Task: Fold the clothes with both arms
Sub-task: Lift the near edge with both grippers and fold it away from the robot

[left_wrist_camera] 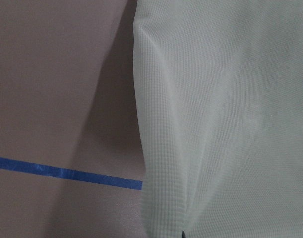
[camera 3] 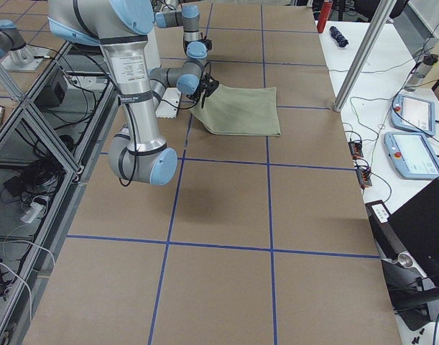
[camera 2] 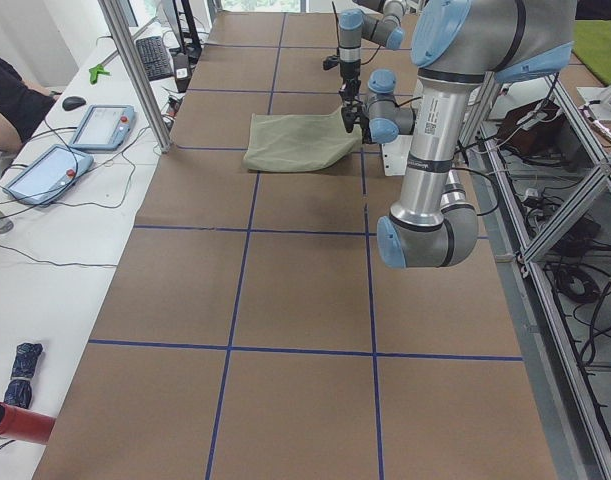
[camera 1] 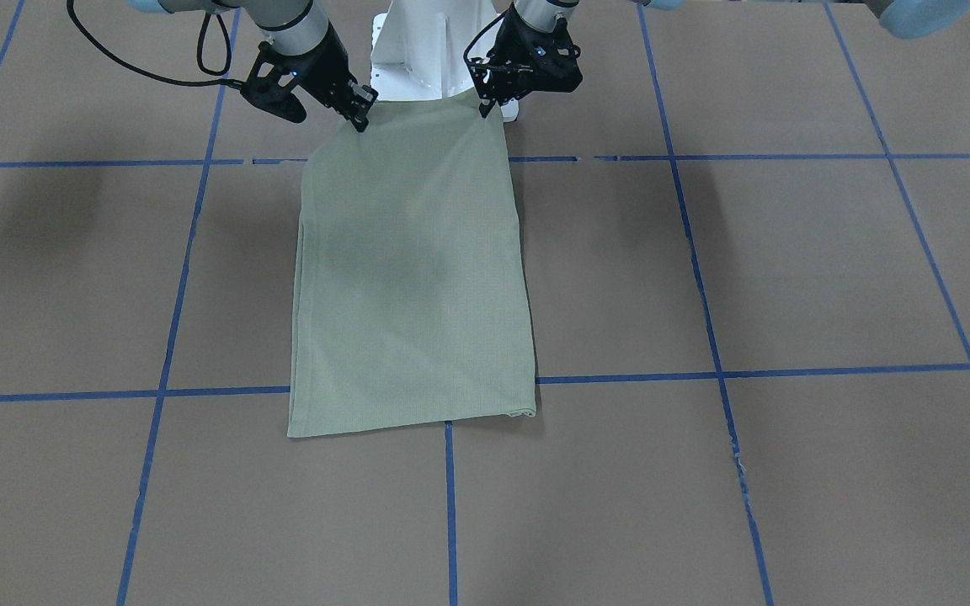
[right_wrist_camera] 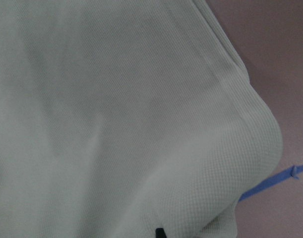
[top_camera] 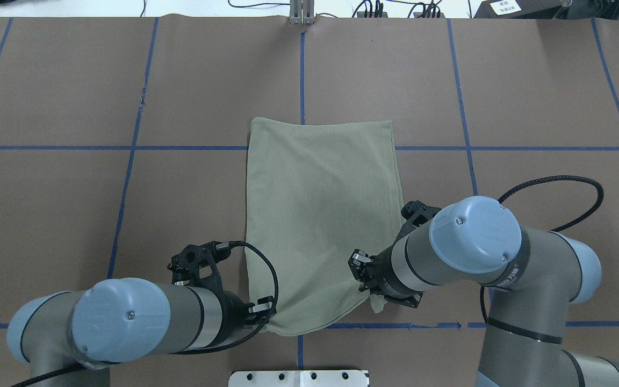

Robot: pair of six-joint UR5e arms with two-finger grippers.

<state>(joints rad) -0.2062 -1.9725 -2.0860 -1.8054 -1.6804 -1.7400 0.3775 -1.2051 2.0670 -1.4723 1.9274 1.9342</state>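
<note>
- Closest to the base, both grippers sit at the near end of the shirt. The left gripper is pinched on one near corner and the right gripper on the other. Each wrist cam shows fabric and some table, with a dark fingertip poking in at the bottom edge.
- My read on why I've got it by both corners: the shirt is a long narrow rectangle, so the next move is probably to carry the near edge over to the far edge and halve it. Matching corner grips should keep that edge straight.
- From the side cams, the near edge is held up off the table between the two grippers, and the cloth slopes down from there.
- The shirt is mid-table, right in front of the white pedestal, running straight away from the robot. Its middle and far end lie flat, and the far edge sits just past a cross line of blue tape.
- Labels: I can't see a logo or hang tag on the shirt from any view. There's print on the arm sleeves, but it's too small to read.
- Way out past the far table edge there's a white label on something dark, also unreadable.
</note>
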